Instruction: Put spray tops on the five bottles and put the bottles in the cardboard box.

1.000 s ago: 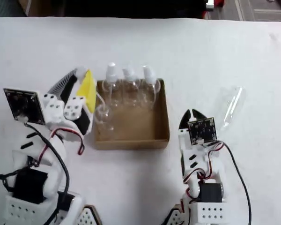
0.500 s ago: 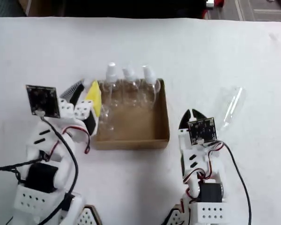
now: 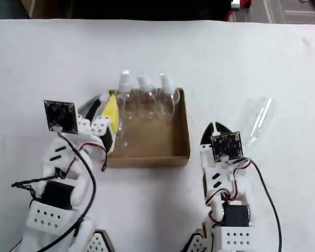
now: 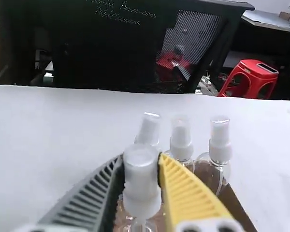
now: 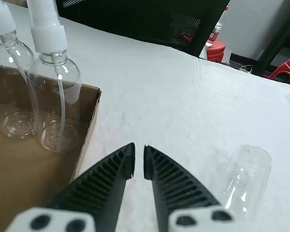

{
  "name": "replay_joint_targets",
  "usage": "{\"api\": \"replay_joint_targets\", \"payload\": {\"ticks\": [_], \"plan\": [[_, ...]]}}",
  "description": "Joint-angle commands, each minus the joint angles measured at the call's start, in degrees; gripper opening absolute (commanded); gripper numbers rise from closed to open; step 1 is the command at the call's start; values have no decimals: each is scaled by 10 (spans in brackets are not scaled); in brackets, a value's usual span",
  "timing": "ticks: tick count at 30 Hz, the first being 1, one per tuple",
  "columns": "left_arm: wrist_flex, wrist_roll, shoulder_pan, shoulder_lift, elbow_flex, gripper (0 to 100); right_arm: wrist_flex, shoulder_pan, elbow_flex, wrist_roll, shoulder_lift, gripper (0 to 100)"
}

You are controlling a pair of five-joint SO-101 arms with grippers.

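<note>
Shifted rightward, the left fingers (image 4: 183, 188) pinch a bottle (image 4: 141, 181) by its spray top just inside the box's (image 3: 185, 131) 9 o'clock wall. Three capped bottles (image 3: 145, 100) line its 12 o'clock wall. The right fingers (image 5: 111, 174), nearly pressed together, sit at 3 o'clock beside a topless bottle (image 3: 257, 118).

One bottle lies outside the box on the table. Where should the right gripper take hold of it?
Probably across the middle of the bottle, coming straight down from above with jaws either side of its long axis. It lies flat on the table, so its round sides are free; the right gripper is nearest.
</note>
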Motion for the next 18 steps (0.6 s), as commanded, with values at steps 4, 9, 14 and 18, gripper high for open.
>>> {"api": "replay_joint_targets", "payload": {"ticks": [4, 9, 14, 18], "plan": [[56, 6, 6, -7, -11, 162, -3, -2, 4, 7, -5, 24], [66, 4, 6, -7, -20, 162, -3, -2, 4, 7, -5, 24], [155, 6, 1, -7, -89, 163, -4, -2, 4, 7, -5, 24], [229, 3, 0, -7, -143, 163, -4, -2, 4, 7, -6, 24]]}}
